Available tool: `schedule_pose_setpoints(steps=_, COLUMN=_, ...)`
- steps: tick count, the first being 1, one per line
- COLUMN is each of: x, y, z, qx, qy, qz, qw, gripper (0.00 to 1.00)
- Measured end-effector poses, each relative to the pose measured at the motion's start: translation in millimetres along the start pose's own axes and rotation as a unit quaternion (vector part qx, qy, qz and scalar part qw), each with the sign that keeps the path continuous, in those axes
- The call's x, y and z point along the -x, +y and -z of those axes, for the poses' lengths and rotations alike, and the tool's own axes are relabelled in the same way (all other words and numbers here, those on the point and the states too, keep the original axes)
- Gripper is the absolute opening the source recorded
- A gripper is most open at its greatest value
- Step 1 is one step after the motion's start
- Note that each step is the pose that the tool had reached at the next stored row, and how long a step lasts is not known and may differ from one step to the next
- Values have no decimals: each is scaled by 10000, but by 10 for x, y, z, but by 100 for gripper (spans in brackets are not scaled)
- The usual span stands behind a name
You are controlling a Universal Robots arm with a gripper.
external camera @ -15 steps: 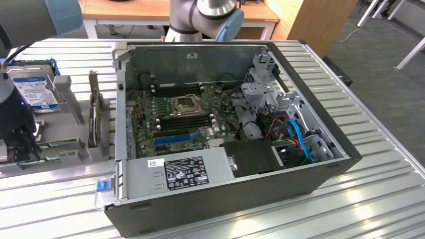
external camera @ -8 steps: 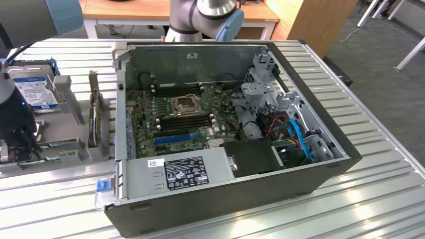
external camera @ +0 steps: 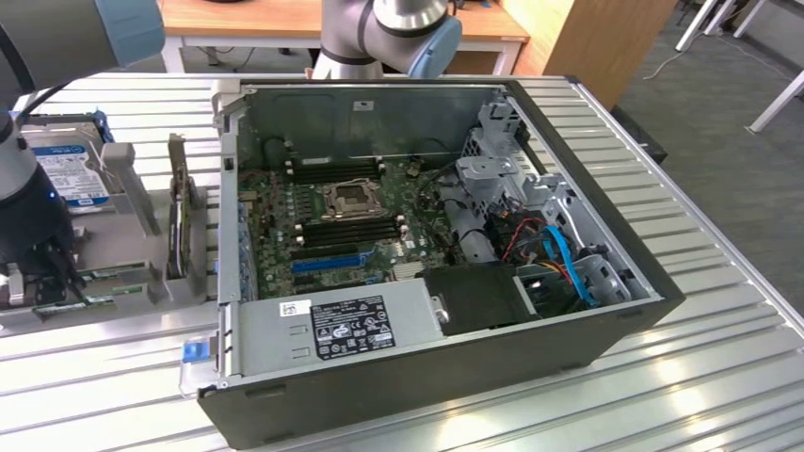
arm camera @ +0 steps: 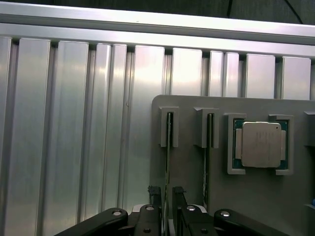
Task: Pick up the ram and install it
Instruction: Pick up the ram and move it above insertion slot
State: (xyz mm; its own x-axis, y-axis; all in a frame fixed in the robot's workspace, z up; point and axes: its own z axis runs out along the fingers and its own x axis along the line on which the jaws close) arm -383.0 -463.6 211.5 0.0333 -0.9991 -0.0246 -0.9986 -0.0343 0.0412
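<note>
In the wrist view the ram [arm camera: 168,147] stands on edge in a slot of the grey holder tray [arm camera: 192,187], seen as a thin dark line. My gripper [arm camera: 167,199] is open, with one black finger [arm camera: 156,201] on each side of the stick's near end and a small gap to it. A second ram stick [arm camera: 207,147] stands in the neighbouring slot. In the exterior view my gripper [external camera: 36,282] hangs over the tray at the exterior view's left, beside green ram edges [external camera: 94,276]. The motherboard [external camera: 333,221] lies in the open computer case, with black memory slots [external camera: 352,231] beside the processor socket.
A square silver processor [arm camera: 261,144] sits in the tray's pocket. A hard drive [external camera: 70,169] and an upright expansion card [external camera: 183,221] stand by the tray. The case wall [external camera: 229,188] rises between tray and motherboard. The power supply [external camera: 333,325] and cables [external camera: 553,254] fill the case's near side.
</note>
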Motion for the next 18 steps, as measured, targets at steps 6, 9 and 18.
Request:
schedule_pose_setpoints(steps=6, x=-2, y=-59, z=1, qx=0, qy=-4, qz=0, qw=10000, gripper=24)
schedule_pose_setpoints(steps=9, x=-4, y=-91, z=2, qx=0, qy=-7, qz=1, qw=10000, gripper=24)
schedule_pose_setpoints(steps=18, x=-5, y=-150, z=3, qx=0, qy=-14, qz=-1, qw=10000, gripper=24)
